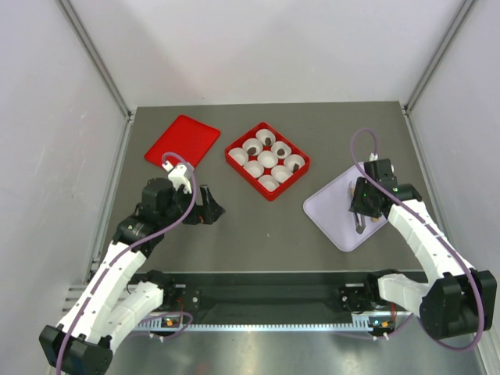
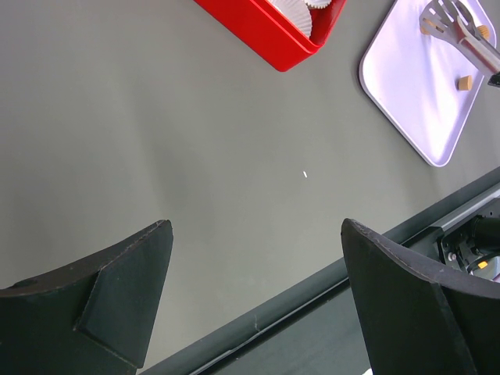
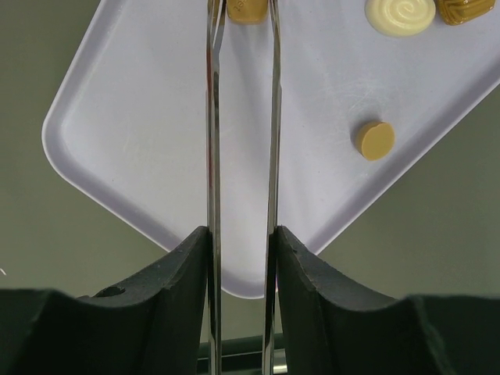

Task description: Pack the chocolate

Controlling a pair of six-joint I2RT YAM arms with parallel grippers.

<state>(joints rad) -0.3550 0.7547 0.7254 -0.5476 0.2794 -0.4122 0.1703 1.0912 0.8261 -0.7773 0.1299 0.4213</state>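
Here, glossy lavender tray (image 3: 117, 117), round tan chocolate (image 3: 376, 141), slim metal tongs (image 3: 212, 156).

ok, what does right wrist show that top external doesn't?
Only right wrist: the tray chocolates in detail. There is a white swirled round chocolate, a tan disc chocolate, and a tan chocolate piece between the tong arms at the frame's top edge.
Only top external: the red square box of white fluted paper cups, some holding dark chocolate pieces; the flat red lid; the open left claw.
Both: the lavender plastic tray and the right claw shut on thin metal tongs.
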